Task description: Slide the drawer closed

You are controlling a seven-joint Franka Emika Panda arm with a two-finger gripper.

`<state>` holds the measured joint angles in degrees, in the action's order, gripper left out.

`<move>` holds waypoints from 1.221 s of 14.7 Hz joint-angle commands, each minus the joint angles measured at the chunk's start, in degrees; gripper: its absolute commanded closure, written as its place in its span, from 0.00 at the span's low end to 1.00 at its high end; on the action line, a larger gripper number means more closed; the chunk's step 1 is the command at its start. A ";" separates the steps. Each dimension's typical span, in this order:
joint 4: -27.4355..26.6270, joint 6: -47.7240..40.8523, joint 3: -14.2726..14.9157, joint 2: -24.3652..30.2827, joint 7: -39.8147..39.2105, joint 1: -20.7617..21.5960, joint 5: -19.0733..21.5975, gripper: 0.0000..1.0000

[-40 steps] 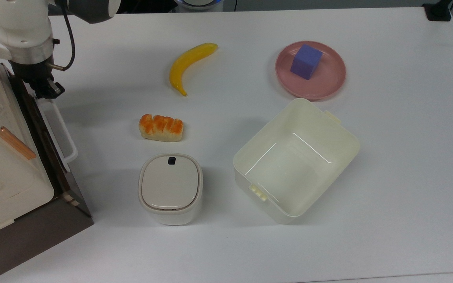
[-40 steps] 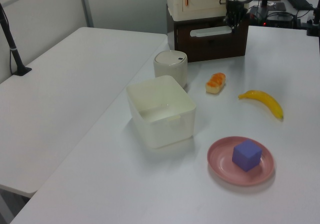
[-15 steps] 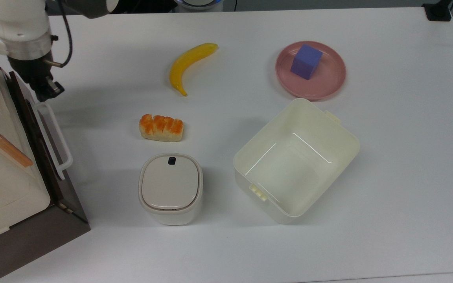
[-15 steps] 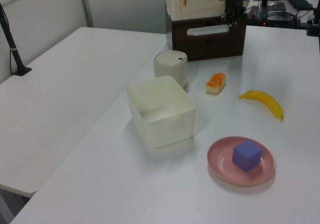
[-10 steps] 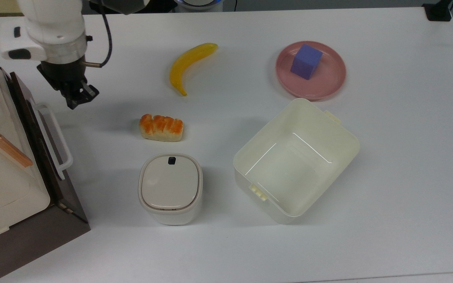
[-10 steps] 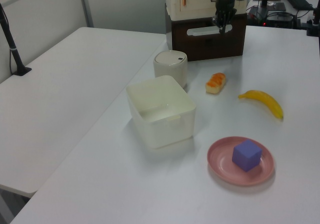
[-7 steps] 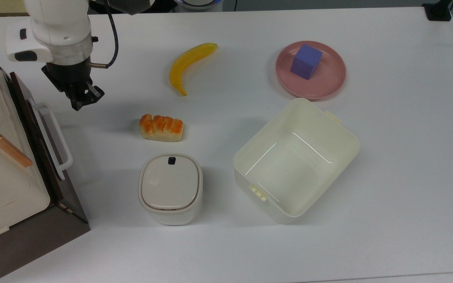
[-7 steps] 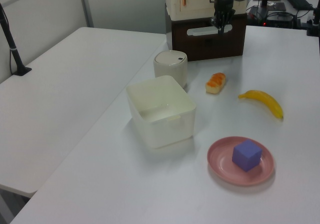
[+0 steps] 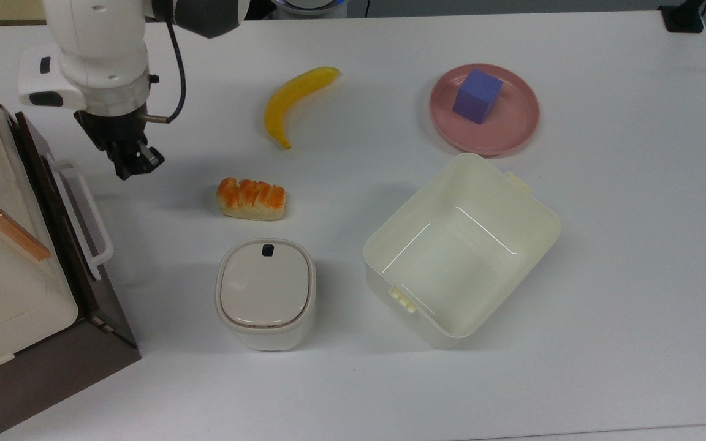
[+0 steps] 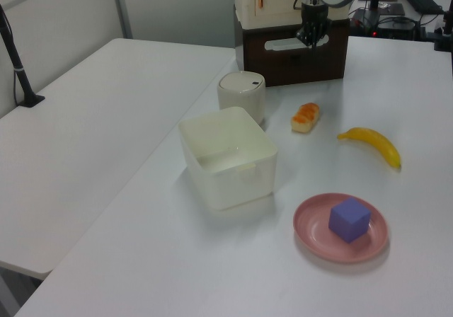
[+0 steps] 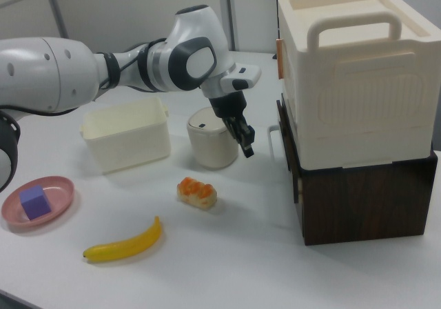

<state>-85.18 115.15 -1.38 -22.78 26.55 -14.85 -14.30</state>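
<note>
Withdrawn gripper (image 9: 135,164) hangs near shut drawer (image 9: 53,202).

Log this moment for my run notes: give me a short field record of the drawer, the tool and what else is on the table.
drawer: front flush with the cabinet, looks closed
handle: white bar, nothing touching it
tool: clear of the handle, above bare table, holding nothing
food: banana, bread roll
containers: lidded bin, open tub, empty
plate: pink, purple cube on it
</note>
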 commanded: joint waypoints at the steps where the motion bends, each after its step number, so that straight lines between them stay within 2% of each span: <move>1: -0.08 5.95 0.59 -0.43 6.40 -0.87 -1.08 1.00; 5: 0.10 6.57 0.68 -0.43 7.90 -2.37 -1.69 1.00; 9: -0.08 11.32 1.47 -0.43 11.50 -3.42 -4.24 1.00; 18: 0.01 11.50 1.47 -0.60 11.60 -5.45 -6.26 1.00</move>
<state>-84.90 125.43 -0.41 -23.46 36.68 -19.41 -18.54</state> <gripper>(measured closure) 0.991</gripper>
